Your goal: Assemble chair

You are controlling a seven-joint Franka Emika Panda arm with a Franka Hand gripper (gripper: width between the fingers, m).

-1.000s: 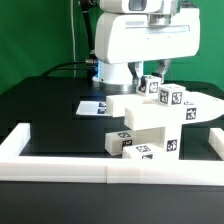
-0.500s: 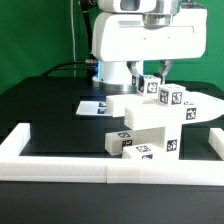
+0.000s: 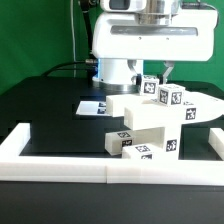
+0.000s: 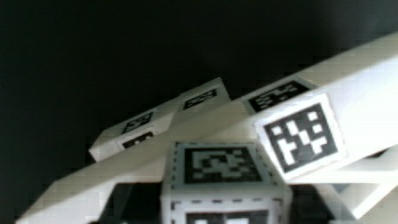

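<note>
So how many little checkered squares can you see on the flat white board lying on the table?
2, one behind the other on the marker board left of the chair; the chair parts may hide more.

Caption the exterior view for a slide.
White Panda claw poised over a tagged chair assembly on a black table, marker board beside it, white border wall in front.

A marker board (image 3: 96, 105) lies on the black table (image 3: 50, 110), beyond the open back end of a white border wall (image 3: 60, 164).
</note>
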